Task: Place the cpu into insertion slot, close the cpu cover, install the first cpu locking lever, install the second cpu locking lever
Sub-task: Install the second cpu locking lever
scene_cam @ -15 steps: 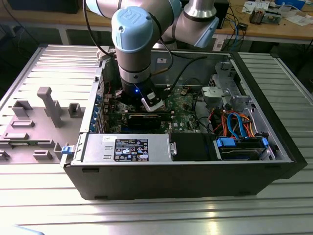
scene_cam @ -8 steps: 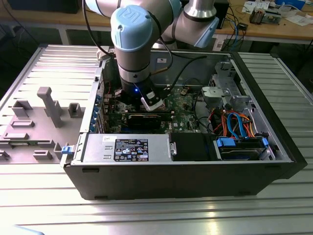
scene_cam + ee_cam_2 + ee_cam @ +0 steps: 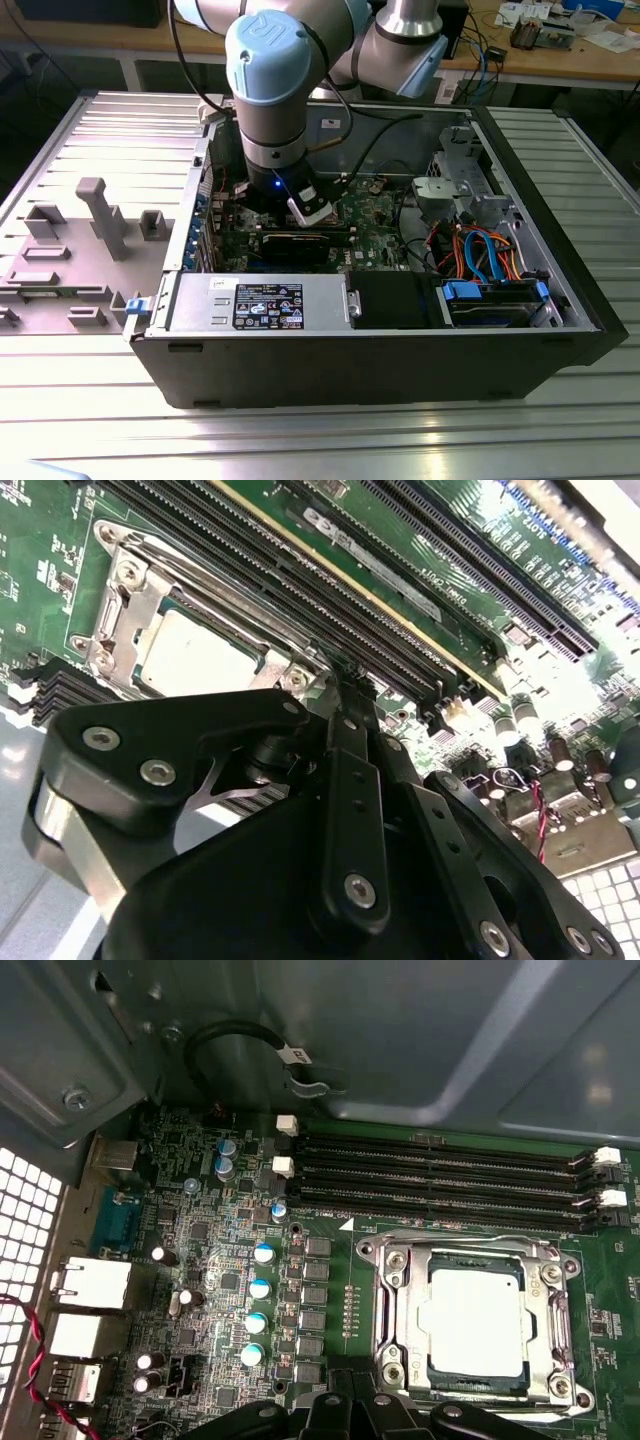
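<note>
On the exterior view's left, a grey fixture tray (image 3: 90,240) with upright blocks lies on the ribbed metal table (image 3: 560,130), beside the open computer case (image 3: 380,350). Holding still, the arm reaches down into the case over the green motherboard (image 3: 375,215), near the case's rear-left corner, with the power supply (image 3: 260,300) along the case's front edge and the drive cage with orange and blue cables (image 3: 490,260) at its right end.

In the first wrist view the cpu (image 3: 477,1322) already sits in the insertion slot (image 3: 432,1370), its silver top flat and square to the rim. The cpu cover (image 3: 470,1260) lies down over it as a silvery frame, the chip showing through the cut-out. The memory slots (image 3: 450,1175) run just beside the socket. The second wrist view shows the same chip (image 3: 190,660) beyond the gripper (image 3: 345,675), which hangs close above the board next to the socket; its black fingers look drawn narrow with nothing between them.

The work seems to stand at the locking levers, though I cannot tell whether either is latched. Done well, this step calls for pressing a lever sideways under its hook, not straight down, keeping clear of the memory slots.
</note>
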